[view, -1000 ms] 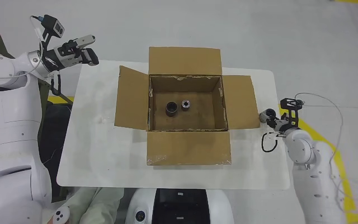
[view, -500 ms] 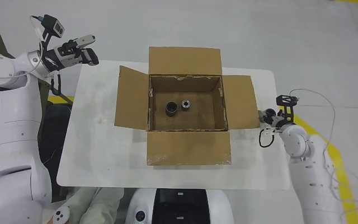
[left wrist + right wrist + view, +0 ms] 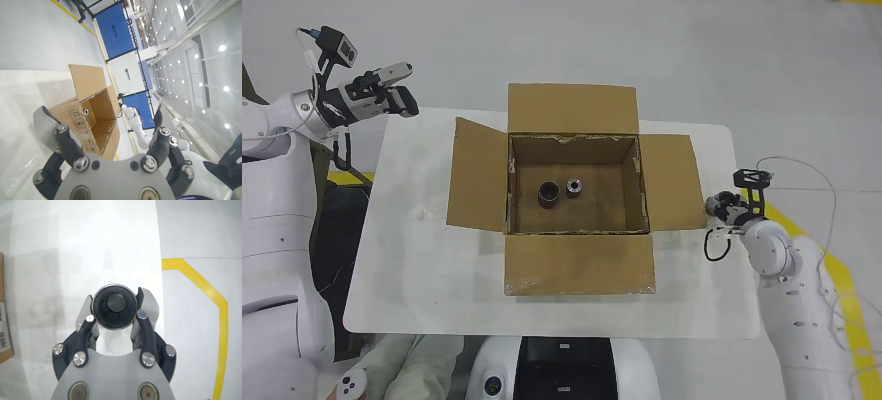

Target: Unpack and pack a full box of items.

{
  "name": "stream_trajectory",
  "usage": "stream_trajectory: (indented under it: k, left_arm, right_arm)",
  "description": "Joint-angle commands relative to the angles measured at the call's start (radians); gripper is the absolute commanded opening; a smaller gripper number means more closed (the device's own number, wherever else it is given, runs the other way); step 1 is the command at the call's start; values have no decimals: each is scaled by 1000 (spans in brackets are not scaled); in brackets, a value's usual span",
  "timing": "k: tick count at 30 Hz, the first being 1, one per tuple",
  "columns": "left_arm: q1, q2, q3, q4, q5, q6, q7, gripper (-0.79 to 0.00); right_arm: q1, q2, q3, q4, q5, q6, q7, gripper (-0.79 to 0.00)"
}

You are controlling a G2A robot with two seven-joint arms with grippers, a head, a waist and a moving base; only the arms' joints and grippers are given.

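Observation:
An open cardboard box (image 3: 578, 265) stands mid-table with its flaps spread; a dark cylinder (image 3: 548, 193) and a smaller metal-rimmed cylinder (image 3: 573, 186) sit on its floor. My right gripper (image 3: 722, 208) is just beyond the box's right flap, over the white table, closing on a black cylindrical part (image 3: 115, 306) with a metal rim. My left gripper (image 3: 400, 85) hangs off the table's far left corner, open and empty; its fingers (image 3: 159, 121) frame the box (image 3: 94, 113) from the side.
The white table (image 3: 412, 260) has bare room left and right of the box. Its right edge (image 3: 158, 256) lies close beside the right gripper. Yellow floor tape (image 3: 208, 289) runs past that edge.
The right arm has shifted slightly toward the box and farther back, its gripper now closing on the black part. The left arm and the box contents have not moved.

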Motion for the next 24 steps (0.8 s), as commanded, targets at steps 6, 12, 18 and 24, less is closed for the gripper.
stream_trajectory:
  k: [6, 12, 18, 24]
  left_arm:
    - [0, 0, 0, 0, 0, 0, 0, 0]
    - [0, 0, 0, 0, 0, 0, 0, 0]
    - [0, 0, 0, 0, 0, 0, 0, 0]
    - [0, 0, 0, 0, 0, 0, 0, 0]
  right_arm:
    - [-30, 4, 7, -56, 4, 5, -6, -785]
    - [-56, 5, 6, -112, 15, 4, -19, -785]
    - [-111, 8, 24, -218, 23, 9, -45, -785]
    - [-144, 11, 41, -307, 28, 17, -57, -785]
